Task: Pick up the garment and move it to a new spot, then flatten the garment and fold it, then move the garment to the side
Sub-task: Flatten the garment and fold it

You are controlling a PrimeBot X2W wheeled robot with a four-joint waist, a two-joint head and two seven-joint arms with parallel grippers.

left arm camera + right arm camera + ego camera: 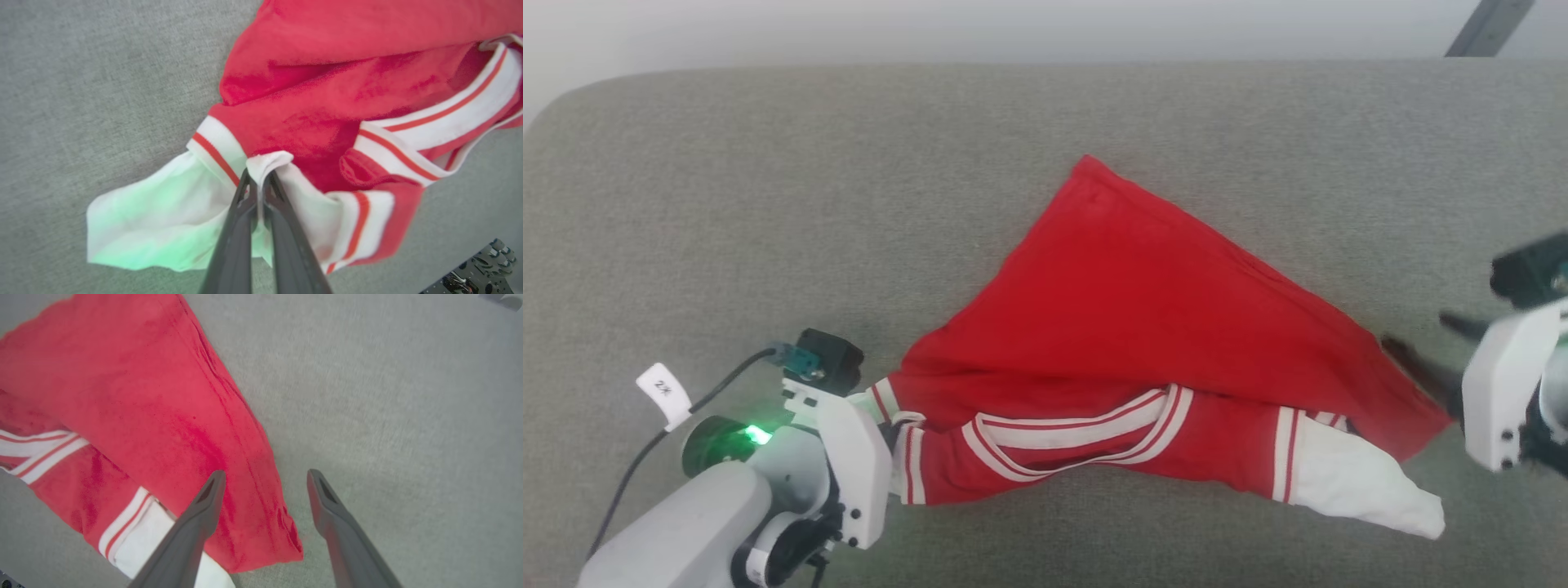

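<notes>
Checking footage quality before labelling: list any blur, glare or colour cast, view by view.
Head view: the right pincer is smeared by motion blur; a green light glows on the left arm. Left wrist view: a green cast tints the white sleeve by the left pincer. Right wrist view: evenly lit, no glare, shirt slightly soft.

The left forearm (686, 523) is pale grey and rounded, with a green light (756, 433) glowing on a dark ring. A black cable (629, 482) carries a white tag (663, 392) (its writing is too small to read). White wrist plates (854, 465) show small dark screws. The left claw (257, 183) and right claw (265, 477) each have 2 long, dark grey, tapering fingers (196, 526).
</notes>
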